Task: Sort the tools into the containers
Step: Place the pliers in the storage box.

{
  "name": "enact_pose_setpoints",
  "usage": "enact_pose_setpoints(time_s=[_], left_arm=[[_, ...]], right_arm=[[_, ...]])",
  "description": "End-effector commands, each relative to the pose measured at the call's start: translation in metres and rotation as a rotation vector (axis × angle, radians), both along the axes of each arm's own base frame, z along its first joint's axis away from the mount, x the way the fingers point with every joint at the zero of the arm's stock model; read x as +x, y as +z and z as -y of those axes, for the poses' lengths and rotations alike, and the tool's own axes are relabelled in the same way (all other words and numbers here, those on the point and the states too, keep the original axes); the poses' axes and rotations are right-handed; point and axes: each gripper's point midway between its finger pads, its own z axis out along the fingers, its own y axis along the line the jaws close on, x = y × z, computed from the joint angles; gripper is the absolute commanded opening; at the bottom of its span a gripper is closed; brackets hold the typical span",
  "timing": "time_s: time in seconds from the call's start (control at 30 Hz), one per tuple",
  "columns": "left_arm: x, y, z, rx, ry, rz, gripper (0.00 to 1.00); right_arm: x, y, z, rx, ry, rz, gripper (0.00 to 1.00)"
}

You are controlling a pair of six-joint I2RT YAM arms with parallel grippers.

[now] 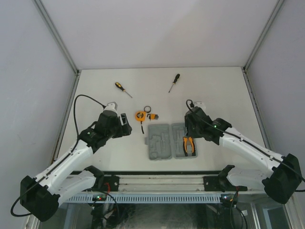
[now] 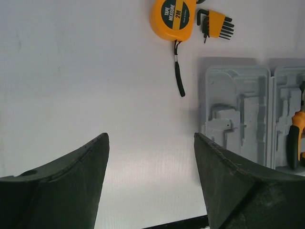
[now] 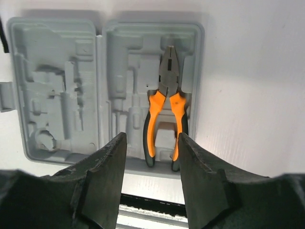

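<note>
Grey moulded plastic case (image 3: 57,95) lies hinged open, both halves full of shaped recesses. Orange-handled pliers (image 3: 164,119) lie in its right half. My right pincer (image 3: 151,143) hangs over them, fingers apart, empty. My left pincer (image 2: 150,138) gapes over the matte white table (image 2: 71,71). Round tape measure (image 2: 172,18) and hex key set (image 2: 217,24) sit just beyond the case. Plain pale walls (image 1: 152,28).

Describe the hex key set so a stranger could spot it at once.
Find the open grey tool case on the white table. Just past its far edge lies a round orange tape measure; the hex key set sits beside it, toward the right arm. It is a small orange holder with black keys sticking out, not round.
</note>
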Motion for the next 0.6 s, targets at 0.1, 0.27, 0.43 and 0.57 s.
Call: enact_pose_setpoints(time_s=[0.1,0.27,0.43,0.57], left_arm=[[0.026,0.049,0.001,0.036,0.005,0.102,0.77],[0.036,0.054,0.008,0.051,-0.016,0.092,0.77],[0.045,0.05,0.012,0.082,-0.027,0.065,0.77],[0.047,0.058,0.01,0.103,-0.033,0.069,0.76]], right_arm=[[0.015,0.036,-0.015,0.1,0.057,0.143,0.48],[0.02,0.039,-0.021,0.162,0.053,0.2,0.52],[0.028,0.044,-0.021,0.189,0.038,0.265,0.55],[0.044,0.051,-0.023,0.21,0.035,0.331,0.57]])
